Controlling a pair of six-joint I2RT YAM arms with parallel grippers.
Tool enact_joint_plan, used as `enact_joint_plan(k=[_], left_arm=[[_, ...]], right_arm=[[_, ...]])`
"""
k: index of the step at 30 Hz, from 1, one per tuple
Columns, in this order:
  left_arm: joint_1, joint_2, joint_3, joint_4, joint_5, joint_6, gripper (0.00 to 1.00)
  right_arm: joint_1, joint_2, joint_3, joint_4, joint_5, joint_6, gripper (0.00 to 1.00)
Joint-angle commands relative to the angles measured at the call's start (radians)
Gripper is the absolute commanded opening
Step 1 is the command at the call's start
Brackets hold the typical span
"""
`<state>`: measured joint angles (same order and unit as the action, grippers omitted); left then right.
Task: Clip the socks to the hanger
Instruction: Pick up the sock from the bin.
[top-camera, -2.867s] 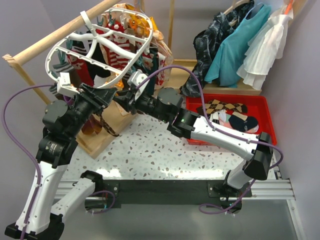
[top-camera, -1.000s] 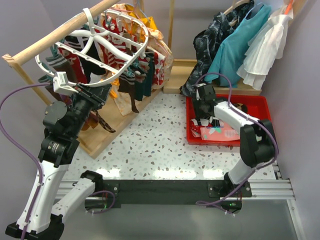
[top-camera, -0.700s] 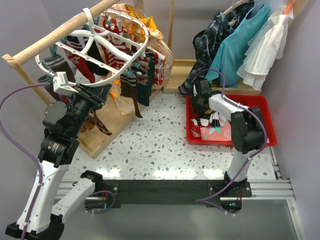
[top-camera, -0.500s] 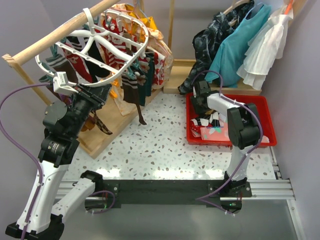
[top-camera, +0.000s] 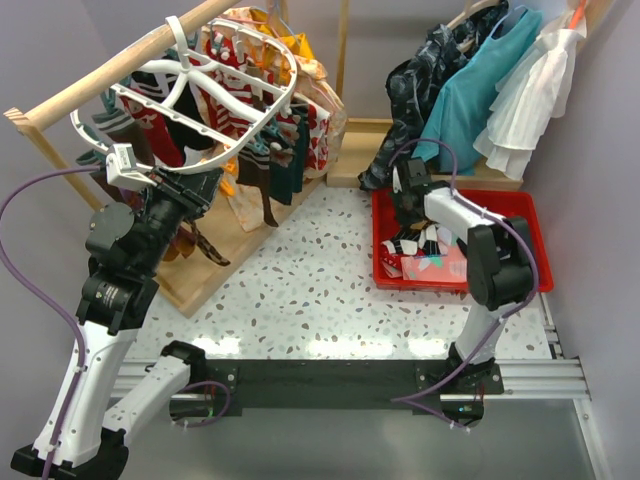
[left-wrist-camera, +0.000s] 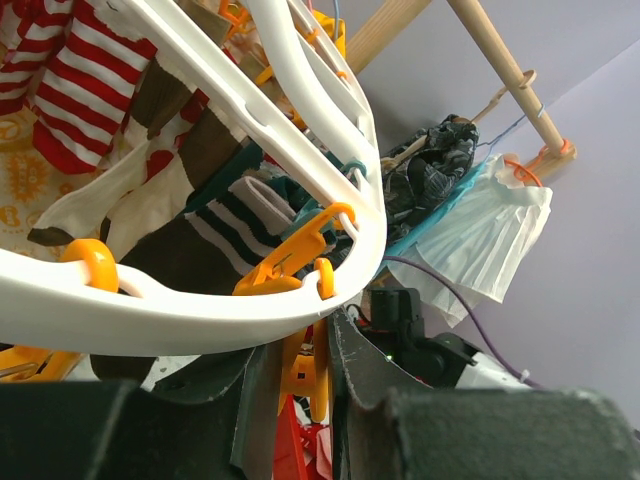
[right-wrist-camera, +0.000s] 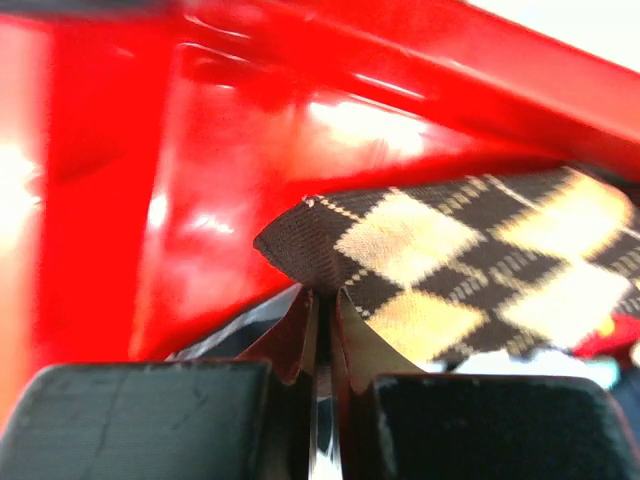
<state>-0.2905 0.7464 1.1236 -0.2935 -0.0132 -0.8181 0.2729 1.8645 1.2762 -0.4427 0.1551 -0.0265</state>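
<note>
right gripper (right-wrist-camera: 320, 305) clenched on knit edge of argyle sock (right-wrist-camera: 470, 270), glossy red bin (right-wrist-camera: 250, 130) wall close ahead, tight room. left gripper (left-wrist-camera: 298, 372) clamped on hanger (left-wrist-camera: 300, 110), curved white plastic rim just above.

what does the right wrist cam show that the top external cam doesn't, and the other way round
Right wrist only: a close look at the right pincer, shut on the edge of the brown argyle sock.
Top external only: the white hanger, the left pincer at its rim, the wooden rail and the teal dress.
Both: the red tray and the right pincer reaching into it. From above, though, the arm hides the grip itself.
</note>
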Motion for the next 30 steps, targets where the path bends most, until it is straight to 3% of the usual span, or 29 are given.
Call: enact_joint_plan(k=[1,10,15,21,22,30], left_arm=[[0.005,-0.004,-0.001,0.077,-0.028,0.014,0.17],[0.005,-0.004,0.004,0.079,-0.013,0.014,0.16],[0.005,-0.009,0.004,0.077,-0.005,0.013,0.16],[0.005,-0.009,-0.001,0.076,0.009,0.008,0.16],[0.005,-0.01,-0.001,0.074,0.009,0.007,0.16],[0.005,-0.012,-0.001,0.077,0.009,0.007,0.16]], right_arm=[[-0.001,-0.166,-0.006,-0.024,-0.074,0.06,0.0],[0.0,-0.356,0.002,-0.07,-0.219,0.138,0.0],[-0.001,-0.406,-0.089,-0.064,-0.307,0.212,0.01],[-0.001,-0.392,-0.251,-0.033,-0.328,0.231,0.12],[0.0,-0.384,-0.261,-0.031,-0.313,0.224,0.18],[-0.001,-0.39,-0.287,-0.021,-0.236,0.195,0.3]])
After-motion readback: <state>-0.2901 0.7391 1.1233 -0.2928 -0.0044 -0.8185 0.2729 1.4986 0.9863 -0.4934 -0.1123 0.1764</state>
